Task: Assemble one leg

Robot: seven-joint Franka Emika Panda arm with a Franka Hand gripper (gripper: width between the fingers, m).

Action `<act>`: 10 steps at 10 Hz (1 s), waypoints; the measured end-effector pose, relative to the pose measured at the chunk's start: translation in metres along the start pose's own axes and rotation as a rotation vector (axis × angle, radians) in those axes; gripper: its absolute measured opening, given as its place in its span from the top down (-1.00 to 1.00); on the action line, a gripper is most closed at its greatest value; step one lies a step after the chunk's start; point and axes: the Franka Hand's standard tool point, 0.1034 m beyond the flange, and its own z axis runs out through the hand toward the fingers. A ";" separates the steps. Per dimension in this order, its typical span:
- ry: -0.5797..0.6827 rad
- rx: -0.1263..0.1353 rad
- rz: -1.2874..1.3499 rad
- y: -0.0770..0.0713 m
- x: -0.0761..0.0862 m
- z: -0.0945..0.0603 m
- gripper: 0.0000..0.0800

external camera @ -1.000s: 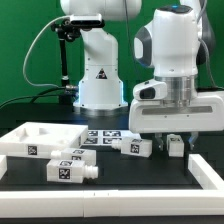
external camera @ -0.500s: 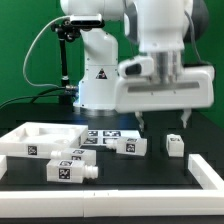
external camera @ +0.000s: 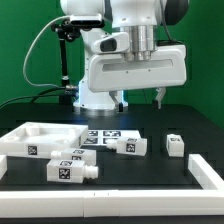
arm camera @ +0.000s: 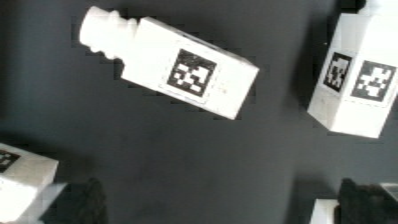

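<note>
Green backdrop (external camera: 25, 40) behind a black table (external camera: 150, 175); white robot base (external camera: 100, 80) at the rear centre. Exterior view, clock positions read from the picture's centre. 8 o'clock: large flat white panel (external camera: 28, 140) with a raised rim, lying flat. 7 o'clock: front leg (external camera: 70, 171) on its side, tag facing the camera, and second leg (external camera: 76, 154) just behind it, close to the panel's rim. 6 o'clock, close in: marker board (external camera: 104, 133), flat on the table. Just beside the board, nearer 5 o'clock: middle leg (external camera: 131, 146), on its side. 4 o'clock: lone leg (external camera: 175, 144), apart from the middle leg with bare table between them. Further out at 4 o'clock, cut by the frame edge: a long white bar. Gripper (external camera: 140, 100) hangs near 1 o'clock, well above the table, over the stretch between the middle leg and the lone leg. Jaws wide apart, nothing between them, no contact with any part. Wrist view: stubbed leg (arm camera: 178, 68) lies tilted, stub end and square tag both plain; side leg (arm camera: 356, 90) lies apart from it, partly cut off; corner leg (arm camera: 22, 180) shows only an end. Dark, blurred fingertips (arm camera: 75, 200) stand clear of all three. Which wrist-view leg matches which exterior one: cannot tell.
</note>
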 end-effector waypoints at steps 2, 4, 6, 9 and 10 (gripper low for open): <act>0.000 0.001 -0.060 0.007 -0.003 0.002 -0.62; -0.037 0.016 -0.227 0.061 -0.024 -0.002 -0.62; 0.004 -0.010 -0.403 0.117 -0.021 -0.009 -0.62; 0.005 -0.017 -0.456 0.132 -0.018 -0.002 -0.62; 0.004 -0.017 -0.456 0.132 -0.018 -0.002 -0.62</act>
